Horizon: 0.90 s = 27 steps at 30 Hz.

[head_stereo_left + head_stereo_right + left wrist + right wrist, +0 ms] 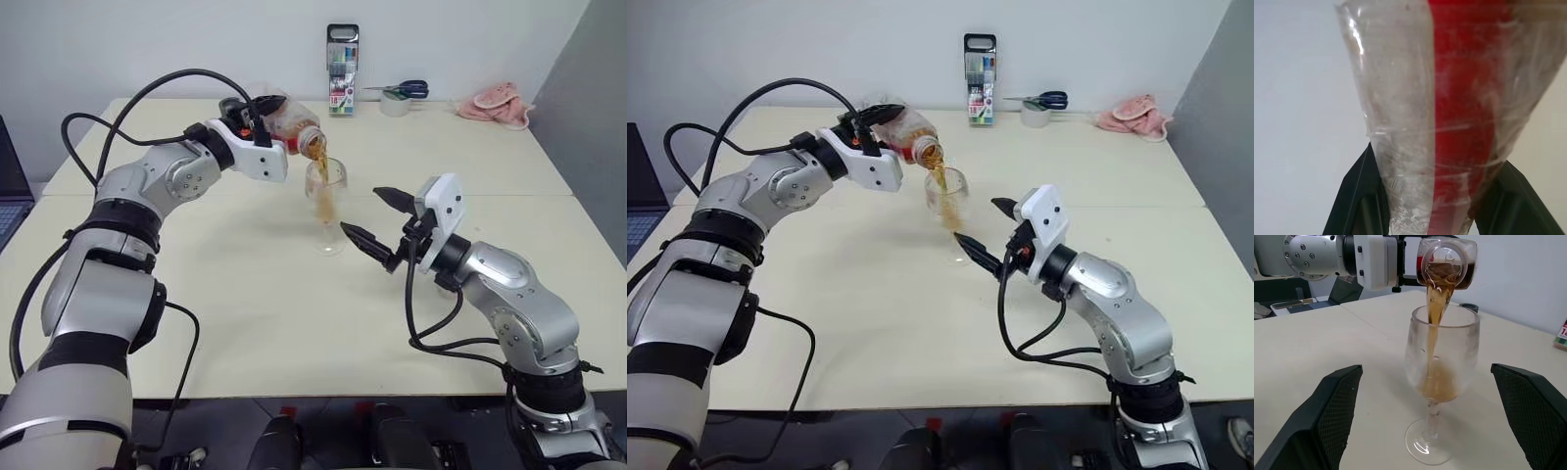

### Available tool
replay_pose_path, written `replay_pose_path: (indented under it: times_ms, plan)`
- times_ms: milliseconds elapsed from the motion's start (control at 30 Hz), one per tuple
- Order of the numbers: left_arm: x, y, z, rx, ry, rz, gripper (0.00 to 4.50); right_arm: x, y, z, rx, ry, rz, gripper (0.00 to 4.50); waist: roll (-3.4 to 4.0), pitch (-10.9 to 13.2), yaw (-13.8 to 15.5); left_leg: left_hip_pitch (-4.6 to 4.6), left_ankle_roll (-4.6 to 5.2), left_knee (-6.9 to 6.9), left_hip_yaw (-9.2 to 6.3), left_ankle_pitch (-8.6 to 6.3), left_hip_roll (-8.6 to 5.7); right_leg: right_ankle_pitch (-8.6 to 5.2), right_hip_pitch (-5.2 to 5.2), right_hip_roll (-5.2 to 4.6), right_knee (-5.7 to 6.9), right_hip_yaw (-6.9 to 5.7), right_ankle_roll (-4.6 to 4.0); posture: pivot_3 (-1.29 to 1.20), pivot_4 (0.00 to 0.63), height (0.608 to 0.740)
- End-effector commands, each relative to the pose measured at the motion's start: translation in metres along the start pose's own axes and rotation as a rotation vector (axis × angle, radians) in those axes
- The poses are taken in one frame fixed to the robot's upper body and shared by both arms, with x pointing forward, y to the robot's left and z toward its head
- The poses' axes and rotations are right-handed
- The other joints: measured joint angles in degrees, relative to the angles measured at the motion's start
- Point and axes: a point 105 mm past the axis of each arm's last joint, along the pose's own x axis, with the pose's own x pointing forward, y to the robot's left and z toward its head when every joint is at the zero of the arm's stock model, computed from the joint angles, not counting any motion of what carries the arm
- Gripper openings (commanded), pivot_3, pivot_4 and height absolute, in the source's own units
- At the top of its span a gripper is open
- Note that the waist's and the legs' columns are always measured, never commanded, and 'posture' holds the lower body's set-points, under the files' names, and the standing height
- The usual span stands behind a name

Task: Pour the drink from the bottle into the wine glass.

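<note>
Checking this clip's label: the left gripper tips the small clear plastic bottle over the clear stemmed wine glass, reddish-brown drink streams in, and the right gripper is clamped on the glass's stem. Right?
Not quite. The right gripper is open, its fingers apart on either side of the clear stemmed wine glass, not touching it, as the right wrist view shows. The rest holds: the left gripper tips the small clear plastic bottle, and the reddish-brown drink streams in.

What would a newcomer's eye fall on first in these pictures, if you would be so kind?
First, the stream of reddish-brown drink falling from the tipped bottle, held by the left gripper, into the wine glass at mid-table. Next, the right gripper, its black fingers spread wide beside the glass without touching it. Along the far edge stand a marker case, scissors and a pink cloth.
</note>
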Motion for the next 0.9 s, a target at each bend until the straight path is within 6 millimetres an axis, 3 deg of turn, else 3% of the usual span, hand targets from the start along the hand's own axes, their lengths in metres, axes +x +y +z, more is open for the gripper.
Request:
replay_pose_path:
  times_ms: [33, 900]
  plan:
    - [0.0032, 0.0284, 0.0001, 0.041, -0.007, 0.078, 1.68, -0.0044, 0.0015, 0.0069, -0.029, -0.034, -0.003, 4.5, 0.0, 0.0, 0.0, 0.0, 0.0, 0.0, 0.0, 0.0, 0.0, 0.0, 0.0, 0.0, 0.0, 0.0, 0.0, 0.0, 0.15, 0.74]
    - [0.0077, 0.0343, -0.0009, 0.079, 0.004, 0.087, 1.68, -0.0025, 0.005, 0.0102, -0.025, -0.037, -0.023, 4.5, 0.0, 0.0, 0.01, 0.0, -0.01, 0.02, 0.02, 0.0, -0.02, 0.0, 0.0, -0.02, 0.02, 0.01, 0.0, 0.0, 0.15, 0.74]
